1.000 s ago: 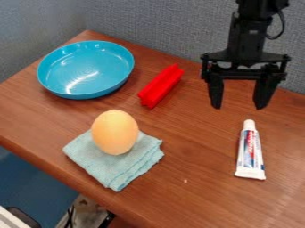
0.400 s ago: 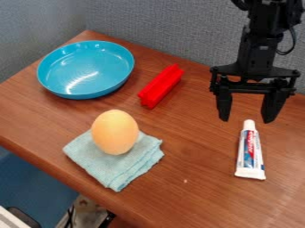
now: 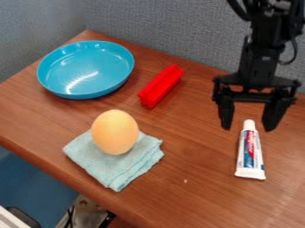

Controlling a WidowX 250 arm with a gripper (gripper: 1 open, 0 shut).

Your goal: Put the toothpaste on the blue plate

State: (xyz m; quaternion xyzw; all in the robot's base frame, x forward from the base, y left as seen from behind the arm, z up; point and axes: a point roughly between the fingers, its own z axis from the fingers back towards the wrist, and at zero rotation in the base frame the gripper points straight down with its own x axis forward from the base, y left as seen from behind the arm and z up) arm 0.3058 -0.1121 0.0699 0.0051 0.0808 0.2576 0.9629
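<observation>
Below the tool (image 3: 252, 121) | toothpaste (image 3: 249, 150) flat on table, cap between fingertips | tool wide open, empty

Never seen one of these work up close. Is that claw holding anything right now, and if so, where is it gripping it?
Nothing is held. The gripper is open and empty, above the cap end of the toothpaste, which lies flat on the table.

Gripper (image 3: 252, 118) open above toothpaste (image 3: 248, 150) (cap end); blue plate (image 3: 85, 69) far left.
</observation>
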